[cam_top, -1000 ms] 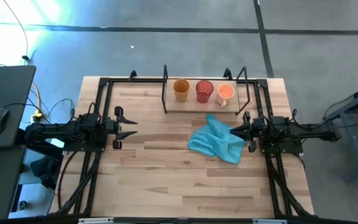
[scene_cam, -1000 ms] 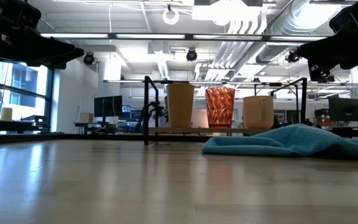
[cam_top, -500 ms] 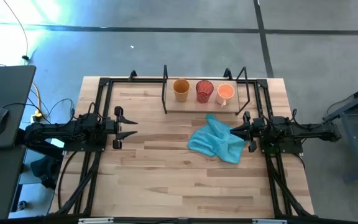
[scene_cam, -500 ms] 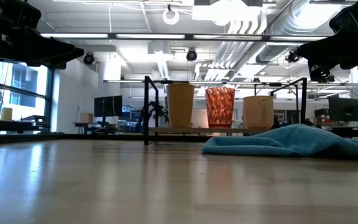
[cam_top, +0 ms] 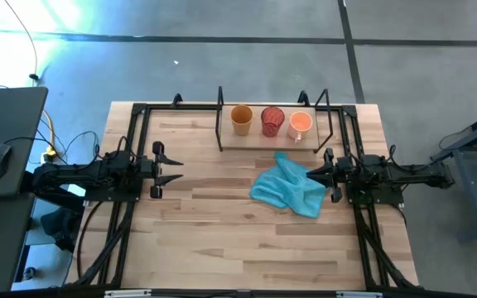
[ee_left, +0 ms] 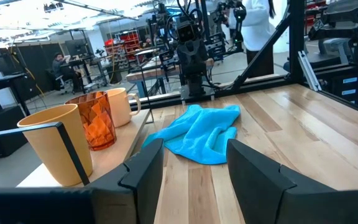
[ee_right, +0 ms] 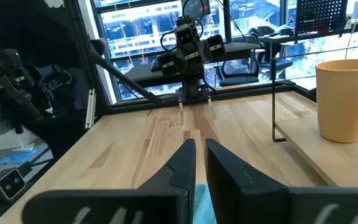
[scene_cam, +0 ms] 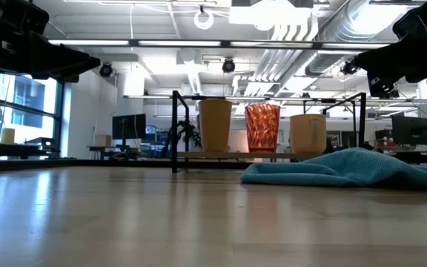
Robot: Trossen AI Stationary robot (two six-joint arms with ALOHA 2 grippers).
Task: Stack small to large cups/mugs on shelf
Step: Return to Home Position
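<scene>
Three cups stand upright in a row on the shelf's (cam_top: 222,124) wooden board at the table's far side: mustard-yellow cup (cam_top: 241,117) (scene_cam: 216,124) (ee_left: 58,146), red patterned cup (cam_top: 272,121) (scene_cam: 262,127) (ee_left: 98,118), light orange mug (cam_top: 301,124) (scene_cam: 308,133) (ee_left: 120,106). My left gripper (cam_top: 168,170) (ee_left: 194,168) hovers open over the table's left half, pointing right. My right gripper (cam_top: 311,174) (ee_right: 201,165) is shut and hangs above the right edge of the blue cloth, pointing left. The low view shows both grippers raised well clear of the table.
A crumpled blue cloth (cam_top: 288,189) (scene_cam: 347,167) (ee_left: 197,130) lies on the table in front of the shelf, under the right gripper's tip. Black arm frames (cam_top: 135,124) run along both table sides. Bare wood lies between the grippers and toward the near edge.
</scene>
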